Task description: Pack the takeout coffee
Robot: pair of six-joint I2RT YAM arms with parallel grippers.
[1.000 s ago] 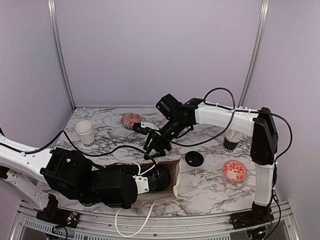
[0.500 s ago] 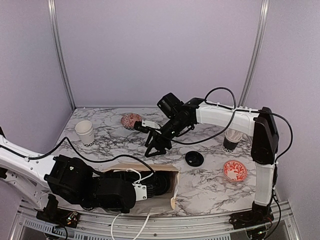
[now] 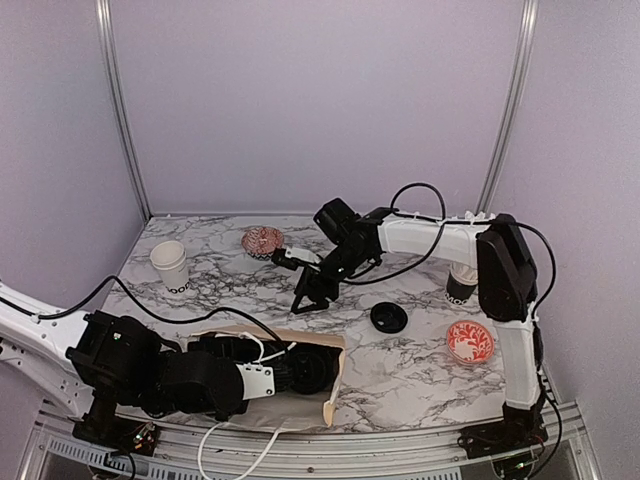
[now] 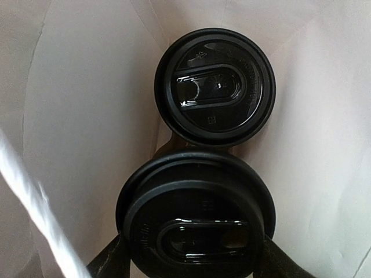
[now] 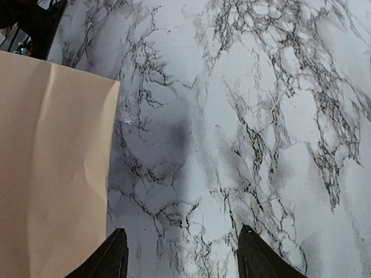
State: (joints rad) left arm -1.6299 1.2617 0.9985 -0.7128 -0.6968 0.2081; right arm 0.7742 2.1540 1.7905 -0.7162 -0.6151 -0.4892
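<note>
In the left wrist view I look down into a tan paper bag [image 4: 81, 116] at two takeout coffee cups, of which only the black lids show. The far lid [image 4: 214, 92] stands free. My left gripper [image 4: 194, 263] has its fingers [image 4: 110, 263] pressed against both sides of the near lidded cup [image 4: 197, 220]. In the top view the bag [image 3: 315, 345] hides that gripper. My right gripper [image 3: 307, 297] is open and empty just above the marble table, beyond the bag's edge [image 5: 52, 174]. It also shows in the right wrist view [image 5: 185, 258].
An uncovered white cup [image 3: 170, 265] stands at the left. A loose black lid [image 3: 388, 318] lies right of the bag. Red-patterned bowls sit at the back [image 3: 263, 240] and the right [image 3: 470, 342]. A dark cup of sticks [image 3: 464, 280] stands at the right.
My left arm has drawn back to the left and the bag has shifted left with it. My right gripper has moved slightly down and away from the bag's mouth.
</note>
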